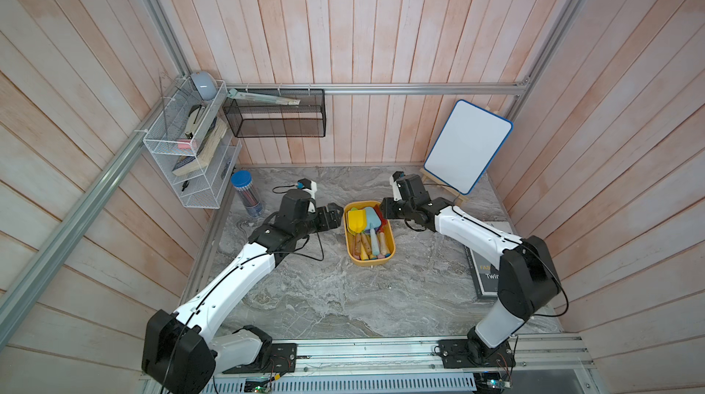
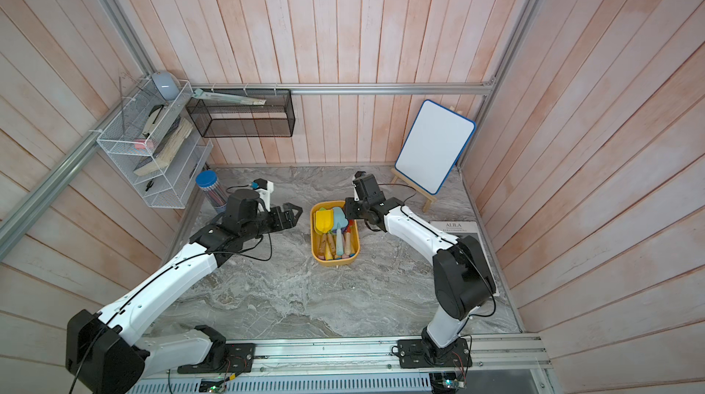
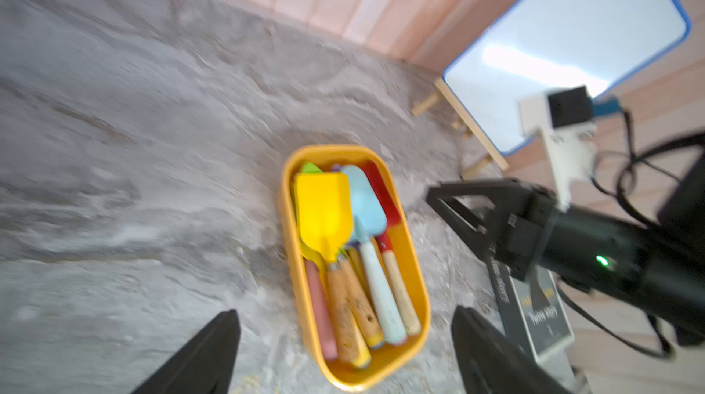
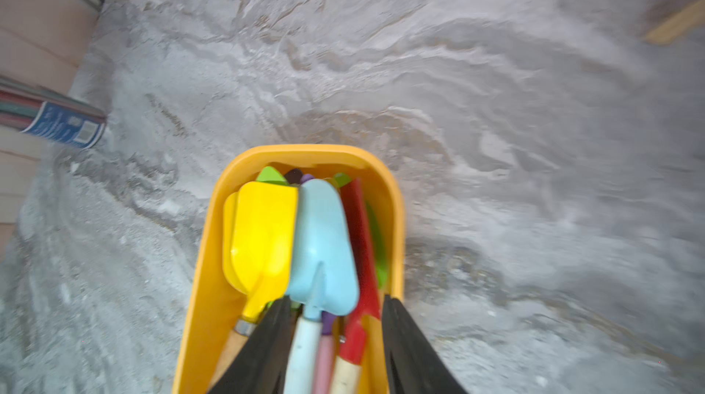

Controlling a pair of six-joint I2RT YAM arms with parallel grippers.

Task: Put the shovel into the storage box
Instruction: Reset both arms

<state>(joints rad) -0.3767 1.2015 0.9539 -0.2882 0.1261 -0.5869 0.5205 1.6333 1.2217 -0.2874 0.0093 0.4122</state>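
The storage box point(image 1: 372, 261) point(image 2: 335, 261) is a shallow yellow-orange tray in the middle of the marble table. Several toy shovels lie in it, blades toward the back wall: a yellow shovel point(image 3: 322, 209) point(image 4: 263, 235), a light blue shovel point(image 1: 372, 220) point(image 4: 324, 243) and a red shovel point(image 3: 381, 190) on top. My right gripper point(image 1: 383, 212) point(image 4: 335, 298) hangs over the box's right far corner, open, its fingers apart on either side of the blue, purple and red handles without pinching them. My left gripper point(image 1: 335, 216) point(image 3: 345, 314) is wide open just left of the box, holding nothing.
A blue-framed whiteboard point(image 1: 467, 146) on a small easel stands at the back right. A clear tube of pencils point(image 1: 248, 193) stands back left, under a white wire rack point(image 1: 190, 151) and a black mesh basket point(image 1: 276, 117) on the wall. A dark book point(image 1: 482, 277) lies under my right arm.
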